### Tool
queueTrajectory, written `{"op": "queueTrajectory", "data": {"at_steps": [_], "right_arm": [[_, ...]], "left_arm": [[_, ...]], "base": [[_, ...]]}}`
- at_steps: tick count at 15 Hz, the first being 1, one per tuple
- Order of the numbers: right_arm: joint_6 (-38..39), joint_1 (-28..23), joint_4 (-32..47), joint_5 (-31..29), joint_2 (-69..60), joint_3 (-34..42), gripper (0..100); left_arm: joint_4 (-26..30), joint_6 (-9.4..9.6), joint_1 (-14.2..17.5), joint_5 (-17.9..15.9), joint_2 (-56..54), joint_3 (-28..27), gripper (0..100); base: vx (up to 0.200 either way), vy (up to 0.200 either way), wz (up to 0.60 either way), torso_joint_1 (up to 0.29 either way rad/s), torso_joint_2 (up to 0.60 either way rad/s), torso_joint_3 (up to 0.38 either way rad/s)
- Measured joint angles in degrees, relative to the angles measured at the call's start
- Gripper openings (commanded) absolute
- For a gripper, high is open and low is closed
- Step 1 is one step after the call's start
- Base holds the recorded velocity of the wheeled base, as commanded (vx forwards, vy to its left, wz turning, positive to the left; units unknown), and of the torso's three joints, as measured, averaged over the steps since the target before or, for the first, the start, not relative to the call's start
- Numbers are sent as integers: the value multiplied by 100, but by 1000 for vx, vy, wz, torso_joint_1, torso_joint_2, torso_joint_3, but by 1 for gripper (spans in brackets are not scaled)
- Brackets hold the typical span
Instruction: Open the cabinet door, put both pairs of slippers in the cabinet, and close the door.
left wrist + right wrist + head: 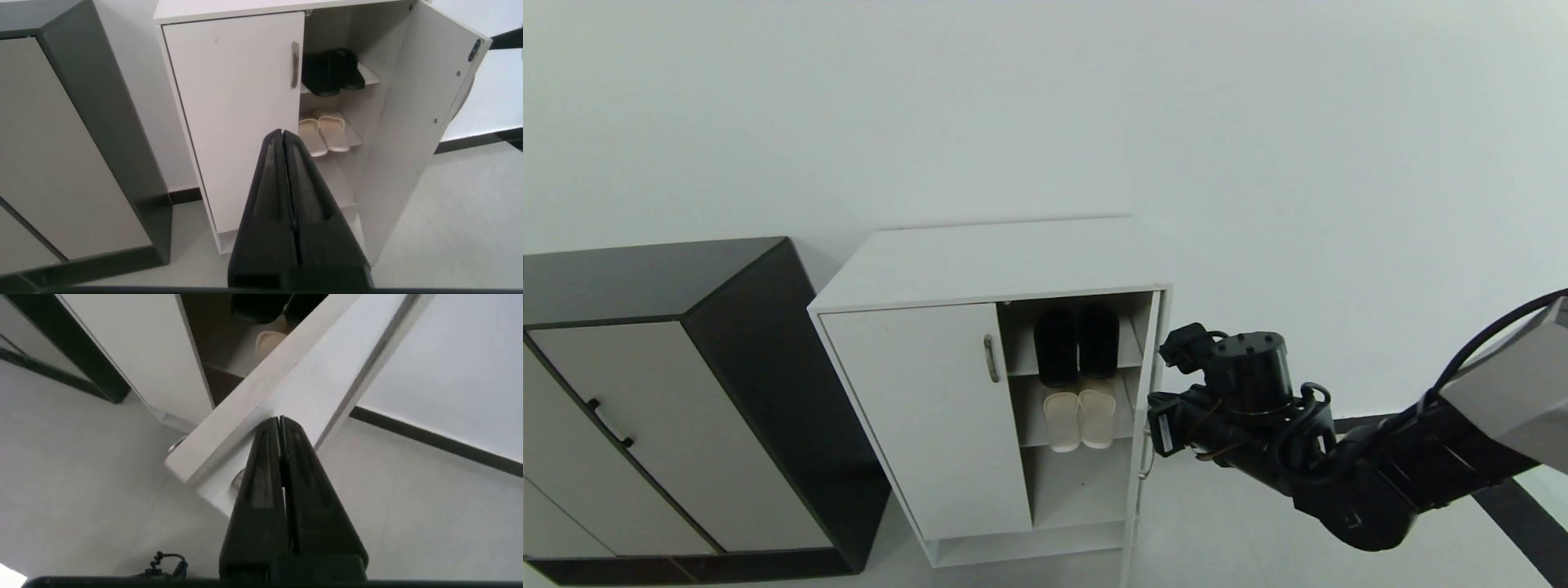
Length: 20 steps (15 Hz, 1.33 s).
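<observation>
Right end effector [282, 423] over half-hidden handle [237, 481]

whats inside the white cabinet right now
Black slippers on the top shelf, white slippers on the shelf below. The closed left door hides whatever is behind it.

- Upper shelf [1130, 345] — black slippers [1076, 343], a pair side by side.
- Middle shelf [1125, 413] — cream slippers [1080, 418], side by side.
- Floor [1241, 539] — white cabinet [931, 425] and dark cabinet [743, 367] stand just beside each other.
</observation>
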Motion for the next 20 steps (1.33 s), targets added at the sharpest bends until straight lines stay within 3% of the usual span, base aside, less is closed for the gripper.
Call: {"op": "queueTrajectory", "data": {"at_steps": [3, 7, 10, 13, 16, 20], "right_arm": [[345, 163, -71, 66, 362, -612, 0], [662, 201, -1064, 345, 508, -729, 0], [675, 199, -1807, 1151, 266, 140, 0], [673, 174, -2491, 2216, -143, 1421, 0], [656, 177, -2701, 2458, -344, 1937, 0], [649, 232, -2715, 2491, -352, 2033, 0]], "left_arm": [[0, 2, 0, 0, 0, 0, 0], [2, 2, 0, 0, 0, 0, 0], [2, 6, 2, -2, 0, 0, 0], [2, 9, 0, 0, 0, 0, 0], [11, 9, 0, 2, 0, 0, 0], [5, 11, -2, 2, 0, 0, 0]], "base": [[0, 0, 0, 0, 0, 0], [0, 0, 0, 0, 0, 0], [0, 0, 0, 0, 0, 0], [200, 0, 0, -4, 1, 1], [200, 0, 0, 11, 1, 2], [200, 0, 0, 4, 1, 4]]}}
